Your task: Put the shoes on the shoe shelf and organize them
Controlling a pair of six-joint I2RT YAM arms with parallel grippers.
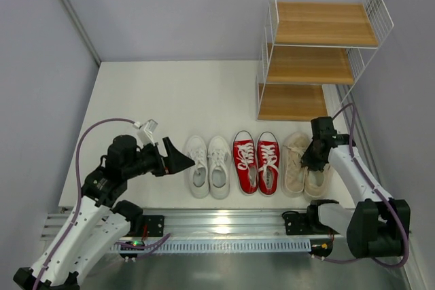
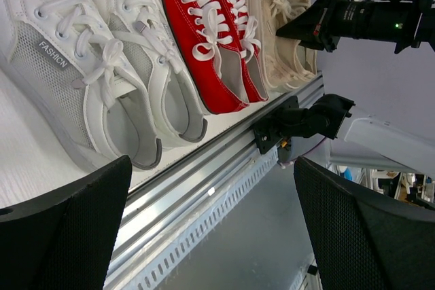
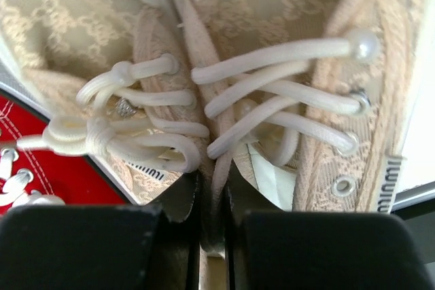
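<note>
Three pairs of shoes stand in a row at the table's near edge: a white pair (image 1: 208,166), a red pair (image 1: 257,162) and a beige pair (image 1: 299,168). The shoe shelf (image 1: 319,45) stands at the back right with bare boards. My right gripper (image 1: 314,157) is down on the beige pair; in the right wrist view it (image 3: 212,229) is shut on the touching inner walls of the two beige shoes (image 3: 272,32). My left gripper (image 1: 178,161) is open and empty, just left of the white pair. The left wrist view shows the white (image 2: 88,66), red (image 2: 211,39) and beige (image 2: 285,25) shoes.
A metal rail (image 1: 224,225) runs along the table's near edge, also in the left wrist view (image 2: 204,181). Grey walls close in the left, back and right. The right arm (image 2: 367,18) shows past the beige shoes. A red shoe (image 3: 41,181) lies beside the beige pair.
</note>
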